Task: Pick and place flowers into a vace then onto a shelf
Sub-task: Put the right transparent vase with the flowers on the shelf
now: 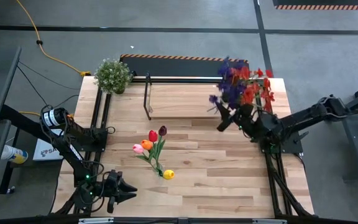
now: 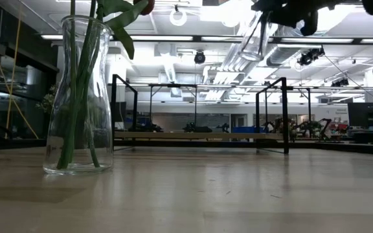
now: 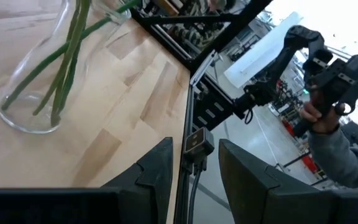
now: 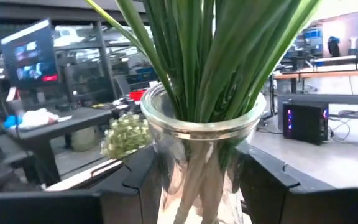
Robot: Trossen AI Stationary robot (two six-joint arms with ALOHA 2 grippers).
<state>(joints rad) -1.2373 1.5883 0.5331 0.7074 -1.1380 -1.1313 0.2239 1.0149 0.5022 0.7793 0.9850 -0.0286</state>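
A: Nearest the front edge of the plank worktop (image 1: 229, 180), the left end effector (image 3: 194, 165) hangs with its jaws parted, gripping nothing. Just beyond it, tulips (image 1: 152, 144) stand in a clear glass vase (image 2: 78, 97).

B: And farther back?

A: The right end effector (image 4: 197, 177) is clamped on a second glass vase (image 4: 199, 155) of red and purple flowers (image 1: 244, 84), held tilted in the air just beside the shelf (image 1: 179, 99). A potted plant (image 1: 112, 74) sits at the far corner.

Right end effector (image 4: 197, 180) raised, gripping; left end effector (image 3: 194, 168) parted, idle.
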